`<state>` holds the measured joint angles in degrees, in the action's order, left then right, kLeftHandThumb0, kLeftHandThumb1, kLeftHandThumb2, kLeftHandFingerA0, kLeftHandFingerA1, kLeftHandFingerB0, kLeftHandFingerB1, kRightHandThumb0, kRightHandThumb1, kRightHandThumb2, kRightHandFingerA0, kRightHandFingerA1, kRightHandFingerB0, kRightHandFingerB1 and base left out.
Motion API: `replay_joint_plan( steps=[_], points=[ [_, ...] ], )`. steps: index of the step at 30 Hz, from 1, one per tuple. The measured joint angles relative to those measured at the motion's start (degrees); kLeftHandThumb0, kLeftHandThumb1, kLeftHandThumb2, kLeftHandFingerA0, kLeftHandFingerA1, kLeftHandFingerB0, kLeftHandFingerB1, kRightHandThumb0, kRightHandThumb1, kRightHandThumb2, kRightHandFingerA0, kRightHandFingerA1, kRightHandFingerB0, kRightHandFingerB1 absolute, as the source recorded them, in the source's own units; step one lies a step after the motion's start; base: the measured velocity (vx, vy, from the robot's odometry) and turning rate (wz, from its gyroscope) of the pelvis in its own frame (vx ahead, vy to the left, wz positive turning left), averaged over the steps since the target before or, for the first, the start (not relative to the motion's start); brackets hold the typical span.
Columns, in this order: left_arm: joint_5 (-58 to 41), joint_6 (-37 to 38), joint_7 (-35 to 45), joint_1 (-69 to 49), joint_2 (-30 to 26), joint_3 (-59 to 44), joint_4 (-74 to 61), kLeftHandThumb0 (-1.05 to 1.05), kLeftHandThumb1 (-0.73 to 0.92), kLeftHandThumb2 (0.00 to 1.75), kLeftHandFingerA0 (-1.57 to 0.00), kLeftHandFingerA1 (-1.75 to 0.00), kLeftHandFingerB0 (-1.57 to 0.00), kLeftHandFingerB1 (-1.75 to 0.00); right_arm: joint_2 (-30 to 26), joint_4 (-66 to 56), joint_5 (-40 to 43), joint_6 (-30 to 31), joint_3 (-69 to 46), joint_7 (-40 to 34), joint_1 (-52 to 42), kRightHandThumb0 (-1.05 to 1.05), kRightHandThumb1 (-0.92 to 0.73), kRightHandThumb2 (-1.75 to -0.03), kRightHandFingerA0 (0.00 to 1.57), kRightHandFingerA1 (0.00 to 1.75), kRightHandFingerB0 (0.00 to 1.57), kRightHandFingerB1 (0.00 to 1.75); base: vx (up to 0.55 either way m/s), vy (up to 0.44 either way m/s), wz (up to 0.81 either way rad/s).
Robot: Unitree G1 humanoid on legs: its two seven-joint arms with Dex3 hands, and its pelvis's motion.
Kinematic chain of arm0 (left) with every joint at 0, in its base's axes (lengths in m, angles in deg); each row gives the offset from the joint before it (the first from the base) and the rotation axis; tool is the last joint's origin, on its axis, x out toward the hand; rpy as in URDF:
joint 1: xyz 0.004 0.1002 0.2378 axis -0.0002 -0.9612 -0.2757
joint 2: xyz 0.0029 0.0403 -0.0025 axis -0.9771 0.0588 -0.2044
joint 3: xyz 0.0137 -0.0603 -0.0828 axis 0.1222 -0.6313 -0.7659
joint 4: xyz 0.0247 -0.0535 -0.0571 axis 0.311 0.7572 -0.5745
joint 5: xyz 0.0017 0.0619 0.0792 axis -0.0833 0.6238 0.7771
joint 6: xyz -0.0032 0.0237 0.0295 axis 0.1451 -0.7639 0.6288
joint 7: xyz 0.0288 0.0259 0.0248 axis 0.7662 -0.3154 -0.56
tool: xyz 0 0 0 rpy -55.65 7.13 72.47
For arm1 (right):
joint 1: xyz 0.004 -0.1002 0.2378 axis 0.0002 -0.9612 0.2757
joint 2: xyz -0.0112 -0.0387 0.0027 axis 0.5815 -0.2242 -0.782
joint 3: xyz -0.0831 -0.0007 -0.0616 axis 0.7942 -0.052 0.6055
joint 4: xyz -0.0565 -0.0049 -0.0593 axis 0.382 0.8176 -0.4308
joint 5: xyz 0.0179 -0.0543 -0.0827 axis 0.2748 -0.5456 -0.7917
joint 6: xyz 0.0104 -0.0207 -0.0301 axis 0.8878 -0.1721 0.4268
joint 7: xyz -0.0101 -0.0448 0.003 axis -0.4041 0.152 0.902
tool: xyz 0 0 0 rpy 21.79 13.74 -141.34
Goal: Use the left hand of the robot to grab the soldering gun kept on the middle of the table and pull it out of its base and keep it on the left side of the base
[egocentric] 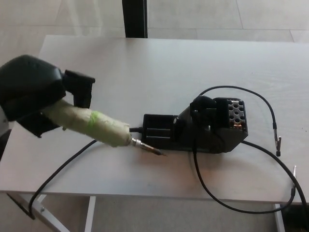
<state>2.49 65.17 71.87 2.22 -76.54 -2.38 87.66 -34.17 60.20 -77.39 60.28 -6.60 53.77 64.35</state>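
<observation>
My left hand (36,94) is shut on the soldering gun (94,125), whose handle is wrapped in pale tape with a green mark. The gun is out of its holder and slants down to the right over the table's left half. Its metal tip (149,149) hangs just in front of the left end of the black base (193,130). The base stands in the middle of the white table (169,67), its holder hole (202,104) now vacant. My right hand does not show.
A black cable (63,166) runs from the base's left end to the table's front left corner. Another thin cable (256,99) loops behind and right of the base, with clips (278,144) near the right edge. A dark post (134,18) stands behind the table.
</observation>
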Motion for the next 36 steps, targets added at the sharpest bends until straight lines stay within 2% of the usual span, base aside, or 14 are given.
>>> replay_joint_plan(
  steps=[4, 5, 11, 12, 15, 16, 18, 19, 27, 30, 31, 34, 35, 36],
  points=[
    [-1.04, -1.53, -0.28, -4.81, 2.47, -0.82, -0.37, -0.09, 0.57, 1.08, -0.87, -1.72, -0.77, -1.50, 0.00, 0.16, -0.06, -0.02, 0.21, -0.27, -0.04, -0.94, -0.42, -1.23, 1.17, 1.12, 0.58, 1.18, 0.00, 0.000, 0.00],
    [-1.13, -1.69, -0.57, -5.74, 3.25, -0.86, -0.33, -0.15, 0.53, 1.12, -1.18, -1.38, -0.94, -1.21, 0.00, 0.15, -0.07, -0.05, 0.33, -0.29, -0.07, -0.94, -0.41, -1.20, 1.14, 1.12, 0.56, 1.16, 0.00, 0.000, 0.00],
    [-1.06, -2.02, -2.13, -7.50, 6.55, -0.56, 1.13, -0.07, 0.58, 1.07, -0.89, -1.70, -0.78, -1.42, 0.00, 0.11, -0.13, -0.29, 0.88, -0.35, -0.10, -0.94, -0.42, -1.20, 1.16, 1.10, 0.55, 1.14, 0.00, 0.000, 0.00],
    [-1.00, -2.05, -2.43, -7.49, 6.81, -0.40, 1.46, -0.14, 0.56, 1.13, -1.17, -1.37, -0.92, -1.17, 0.00, 0.11, -0.13, -0.34, 0.97, -0.36, -0.10, -0.93, -0.48, -1.09, 1.17, 1.08, 0.42, 1.37, 0.00, 0.000, 0.00],
    [-0.44, -2.15, -3.46, -6.96, 7.50, 0.44, 2.94, -0.11, 0.55, 1.12, -1.20, -1.40, -0.95, -1.21, 0.00, 0.12, -0.12, -0.40, 1.04, -0.38, -0.13, -0.96, -0.48, -1.08, 1.14, 1.09, 0.42, 1.38, 0.00, 0.000, 0.00],
    [-0.06, -2.16, -3.97, -6.56, 7.73, 0.80, 3.67, -0.07, 0.61, 1.09, -0.87, -1.73, -0.76, -1.52, 0.00, 0.11, -0.12, -0.42, 1.08, -0.38, -0.14, -0.98, -0.49, -1.08, 1.15, 1.10, 0.41, 1.41, 0.00, 0.000, 0.00],
    [0.64, -2.39, -4.72, -5.70, 8.00, 1.52, 4.75, -0.11, 0.55, 1.11, -1.17, -1.42, -0.94, -1.26, 0.00, 0.05, -0.12, -0.42, 1.19, -0.39, -0.17, -0.99, -0.47, -1.26, 1.17, 1.13, 0.54, 1.14, 0.00, 0.000, 0.00],
    [1.23, -2.58, -5.06, -5.14, 8.00, 1.91, 5.39, -0.08, 0.60, 1.05, -0.84, -1.74, -0.73, -1.55, 0.00, -0.04, -0.12, -0.44, 1.27, -0.38, -0.22, -1.00, -0.46, -1.26, 1.20, 1.14, 0.55, 1.14, 0.00, 0.000, 0.00],
    [4.77, -3.30, -6.04, 1.71, 4.12, 4.51, 11.85, -0.06, 0.58, 0.97, -0.84, -1.74, -0.75, -1.51, 0.01, -0.32, 0.00, -0.55, 1.07, -0.16, -0.69, -0.98, -0.53, -1.04, 1.10, 1.10, 0.39, 1.35, 0.00, 0.000, 0.00],
    [6.10, -3.47, -6.76, 3.36, 2.72, 5.03, 13.49, -0.09, 0.51, 1.00, -1.15, -1.35, -0.93, -1.19, 0.00, -0.57, -0.05, -0.59, 1.29, -0.09, -0.80, -0.97, -0.52, -1.04, 1.13, 1.08, 0.44, 1.36, 0.00, 0.000, 0.00],
    [6.42, -3.55, -6.90, 3.51, 2.48, 5.24, 13.71, -0.10, 0.64, 0.82, -0.86, -1.58, -0.81, -1.20, 0.00, -0.57, -0.06, -0.59, 1.29, -0.05, -0.81, -0.99, -0.54, -1.05, 1.14, 1.08, 0.45, 1.35, 0.00, 0.000, 0.00],
    [8.03, -4.20, -7.19, 3.52, 1.99, 6.85, 13.96, -0.18, 0.71, 0.68, -0.91, -1.24, -0.73, -0.65, 0.00, -0.73, -0.07, -0.59, 1.38, -0.05, -0.89, -1.02, -0.52, -1.03, 1.17, 1.07, 0.48, 1.36, 0.00, 0.000, 0.00],
    [8.66, -4.38, -7.26, 3.45, 1.90, 7.49, 13.96, -0.36, 0.72, 0.61, -0.55, -0.64, -0.33, -0.35, 0.00, -0.76, -0.07, -0.59, 1.37, -0.05, -0.89, -1.00, -0.42, -1.19, 1.16, 1.10, 0.60, 1.18, 0.00, 0.000, 0.00],
    [9.55, -4.74, -7.26, 3.42, 1.68, 8.56, 13.94, -0.36, 0.72, 0.61, -0.55, -0.64, -0.33, -0.35, 0.00, -0.77, -0.05, -0.59, 1.33, -0.03, -0.89, -1.00, -0.42, -1.19, 1.16, 1.10, 0.60, 1.18, 0.00, 0.000, 0.00]
  ],
)
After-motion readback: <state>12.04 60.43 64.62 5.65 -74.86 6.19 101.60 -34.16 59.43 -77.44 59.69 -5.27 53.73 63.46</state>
